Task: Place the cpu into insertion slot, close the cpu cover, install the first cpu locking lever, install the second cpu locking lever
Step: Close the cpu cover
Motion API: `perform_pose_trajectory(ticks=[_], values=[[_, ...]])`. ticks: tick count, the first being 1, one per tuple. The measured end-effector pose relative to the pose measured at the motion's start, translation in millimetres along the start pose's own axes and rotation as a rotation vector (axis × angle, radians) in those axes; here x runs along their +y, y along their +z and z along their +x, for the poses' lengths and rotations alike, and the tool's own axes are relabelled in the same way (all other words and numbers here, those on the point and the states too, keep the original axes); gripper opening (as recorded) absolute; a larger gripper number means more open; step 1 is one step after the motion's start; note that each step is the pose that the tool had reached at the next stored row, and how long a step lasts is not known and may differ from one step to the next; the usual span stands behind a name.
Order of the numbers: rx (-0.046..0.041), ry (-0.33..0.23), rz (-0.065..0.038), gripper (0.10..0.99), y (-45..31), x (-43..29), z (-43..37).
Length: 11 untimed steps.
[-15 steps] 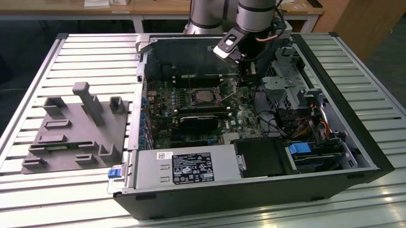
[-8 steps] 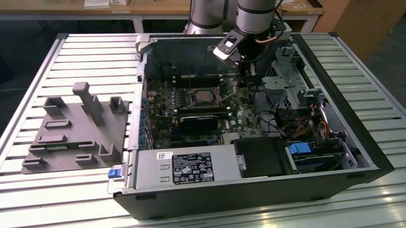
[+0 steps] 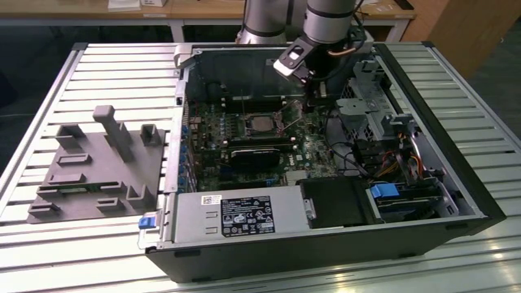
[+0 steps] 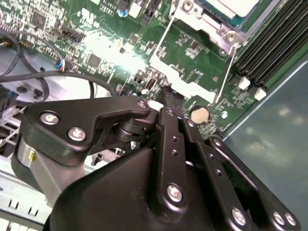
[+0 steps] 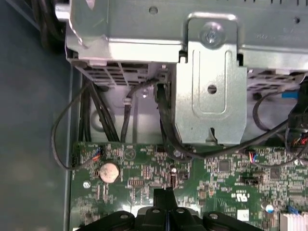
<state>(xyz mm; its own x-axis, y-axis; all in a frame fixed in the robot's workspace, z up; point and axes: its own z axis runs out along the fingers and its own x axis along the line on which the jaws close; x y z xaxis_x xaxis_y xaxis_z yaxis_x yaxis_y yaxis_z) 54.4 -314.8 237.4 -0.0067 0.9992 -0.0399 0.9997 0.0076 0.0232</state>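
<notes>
Exterior view: gripper point(image 3: 309, 106) low over green board point(image 3: 316, 148), just beside insertion slot point(image 3: 243, 126) with cpu point(image 3: 262, 124) seated. Black fingers point(image 5: 166, 195) pressed together in first wrist view.

1 pc case point(image 3: 326, 259); inside it 1 green board point(image 3: 313, 148), 1 cpu point(image 3: 262, 124), 1 coin cell point(image 5: 109, 172), 2 wire levers point(image 4: 166, 33), 1 power supply point(image 3: 236, 217). 1 grey fixture block point(image 3: 97, 177) just beside the case.
</notes>
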Motion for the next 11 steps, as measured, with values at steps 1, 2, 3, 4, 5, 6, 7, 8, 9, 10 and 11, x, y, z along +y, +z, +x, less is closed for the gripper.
perform_pose_trajectory(ticks=[1, 2, 3, 4, 5, 6, 7, 8, 9, 10, 11], values=[[0.0, -0.001, 0.014, 0.102, 0.1, 0.3, 0.0], [0.0001, -0.001, 0.031, 0.102, 0.3, 0.7, 0.0], [0.0003, -0.002, 0.048, 0.102, 0.4, 1.1, 0.0], [0.0005, -0.003, 0.067, 0.102, 0.6, 1.6, 0.0], [0.0005, -0.003, 0.084, 0.102, 0.8, 1.9, 0.0], [0.0006, -0.004, 0.096, 0.102, 0.9, 2.0, 0.0], [0.0006, -0.004, 0.098, 0.102, 0.8, 2.0, 0.0], [0.0005, -0.004, 0.099, 0.102, 0.8, 2.0, 0.0], [0.0006, -0.004, 0.1, 0.102, 0.8, 2.0, 0.0], [0.0007, -0.004, 0.101, 0.102, 0.9, 2.0, 0.0], [0.0007, -0.004, 0.103, 0.102, 0.8, 2.0, 0.0]])
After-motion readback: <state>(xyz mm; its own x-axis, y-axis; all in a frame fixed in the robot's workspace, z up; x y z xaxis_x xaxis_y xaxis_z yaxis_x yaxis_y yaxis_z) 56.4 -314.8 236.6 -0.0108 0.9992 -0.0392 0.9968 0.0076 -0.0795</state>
